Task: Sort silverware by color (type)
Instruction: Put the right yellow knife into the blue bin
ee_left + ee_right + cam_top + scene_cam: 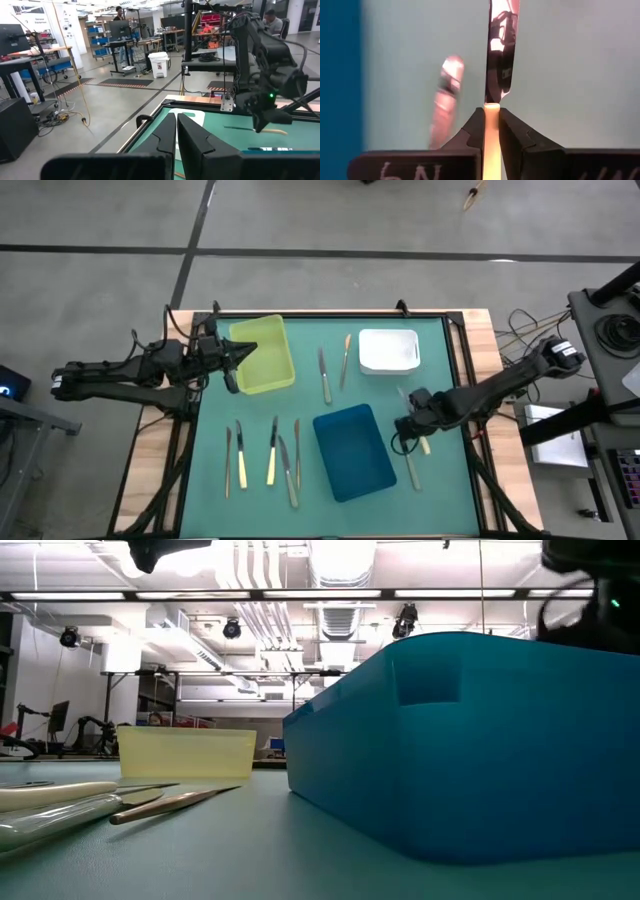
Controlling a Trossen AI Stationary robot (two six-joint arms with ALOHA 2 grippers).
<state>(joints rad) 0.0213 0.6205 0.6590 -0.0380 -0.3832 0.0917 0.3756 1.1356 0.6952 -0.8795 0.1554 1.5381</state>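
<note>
In the high view, the left gripper hangs at the upper left of the desk, its fingers pressed together on nothing, at the near edge of the yellow tray. Below it, in the lower left, five pieces of silverware lie side by side, cream-handled and gold-copper. Two more lie at upper centre, between the yellow tray and the white tray. The blue tray sits at lower centre. Right of it, the right gripper pinches a cream-handled knife by its handle, another utensil just beside it.
</note>
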